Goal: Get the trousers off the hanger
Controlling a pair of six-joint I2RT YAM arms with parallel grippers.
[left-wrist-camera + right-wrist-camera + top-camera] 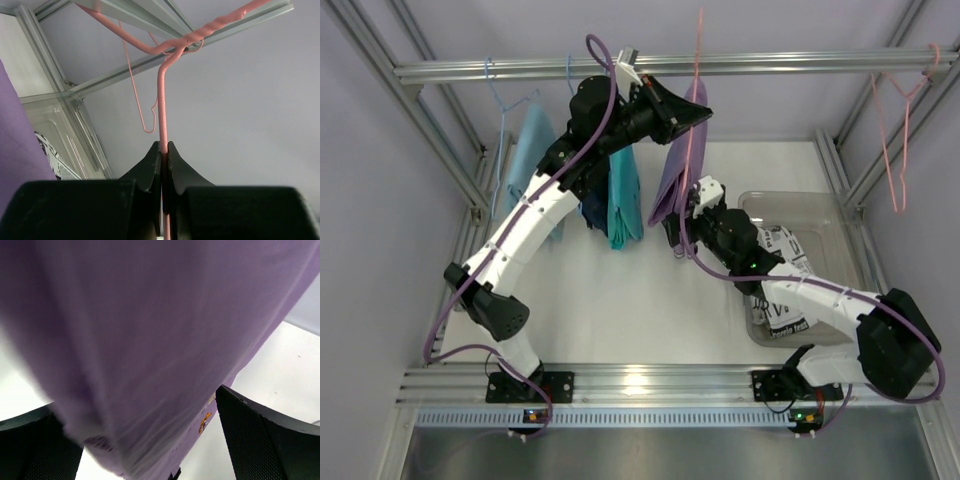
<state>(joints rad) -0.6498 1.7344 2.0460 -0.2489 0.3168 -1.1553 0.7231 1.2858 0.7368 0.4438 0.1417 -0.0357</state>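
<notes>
left gripper (163, 150) is clamped tight on the pink hanger (162, 107), on a straight run of wire below the twisted neck. I read that as a brace, so the hanger doesn't swing or ride off the rail (740, 63) when the cloth gets pulled. purple trousers (672, 170) hang draped on that hanger, upper centre of the top view, hook up at the rail. right gripper (135, 400) is spread wide with the trouser fabric hanging between its fingers, not pinched yet. looks staged to close on the cloth and drag it down and off. risk: a shallow bite on loose fabric slips.
</notes>
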